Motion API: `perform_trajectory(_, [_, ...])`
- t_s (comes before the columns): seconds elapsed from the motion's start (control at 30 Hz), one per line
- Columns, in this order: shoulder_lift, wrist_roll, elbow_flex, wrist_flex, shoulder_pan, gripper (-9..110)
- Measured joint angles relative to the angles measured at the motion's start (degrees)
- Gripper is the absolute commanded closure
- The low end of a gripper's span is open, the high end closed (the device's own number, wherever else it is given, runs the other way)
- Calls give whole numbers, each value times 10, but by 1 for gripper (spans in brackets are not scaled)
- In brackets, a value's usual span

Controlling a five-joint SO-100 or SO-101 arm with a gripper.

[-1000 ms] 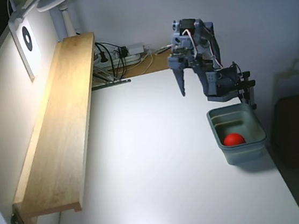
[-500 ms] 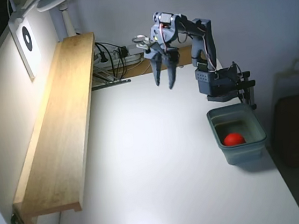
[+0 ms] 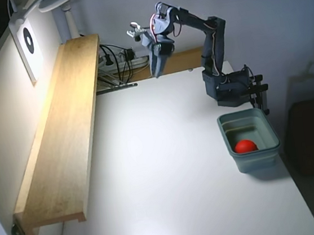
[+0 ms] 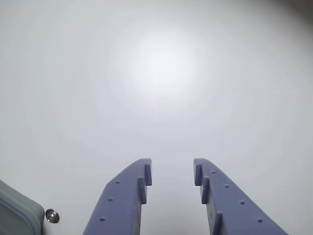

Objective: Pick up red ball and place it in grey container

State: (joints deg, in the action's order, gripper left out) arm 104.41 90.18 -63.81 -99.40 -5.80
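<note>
Ball (image 3: 245, 146) is lying inside the container (image 3: 263, 156) at the tabletop's (image 3: 168, 167) right edge in the fixed view, so the placing looks done. Claw (image 3: 156, 72) is swinging away from the tub toward the far left, raised above the tabletop, its jaws parted narrowly and holding nothing (image 4: 171, 171).

Slate-blue plastic arm (image 3: 211, 37), red-white wires, tapered dimpled claw (image 4: 171, 169) fingers

High fixed view looking down across white table (image 3: 168, 167), wrist view close above same tabletop, facing down
</note>
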Motion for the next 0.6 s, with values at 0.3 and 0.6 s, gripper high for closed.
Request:
perform_trajectory(0.3, [61, -1, -54, 0, -107, 100])
perform_trajectory(0.6, [103, 0, -94, 0, -186, 103])
